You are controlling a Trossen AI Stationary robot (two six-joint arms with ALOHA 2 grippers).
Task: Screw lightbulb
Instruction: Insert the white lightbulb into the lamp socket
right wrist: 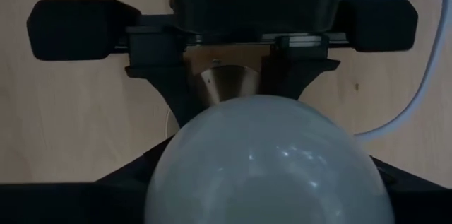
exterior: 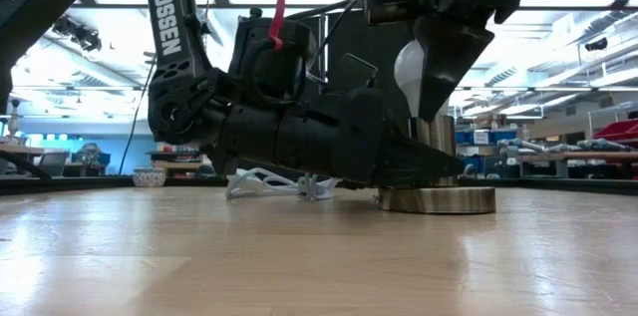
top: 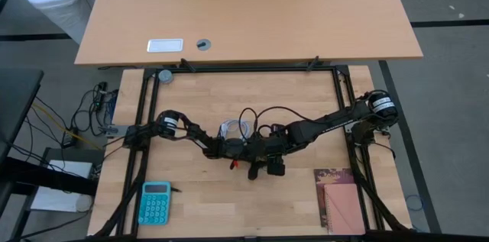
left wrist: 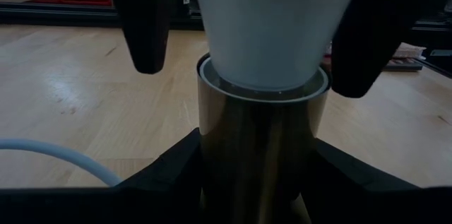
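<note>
The lightbulb (exterior: 411, 69) stands upright in the brass socket (exterior: 435, 139) near the table's (top: 229, 211) centre. Right gripper (exterior: 431, 107) pinches the bulb from above. Left gripper (exterior: 439, 164), lying low along the table, clamps the socket's stem. Bare wood lies open toward the front edge.

A pale wooden desk (top: 248, 13) stands beyond the table, on grey floor (top: 451, 66).

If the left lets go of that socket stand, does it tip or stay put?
Probably stays: the socket stand has a wide flat metal base on the table. It may twist, since the right gripper works the lightbulb seated on top. The left gripper clamps its post.
</note>
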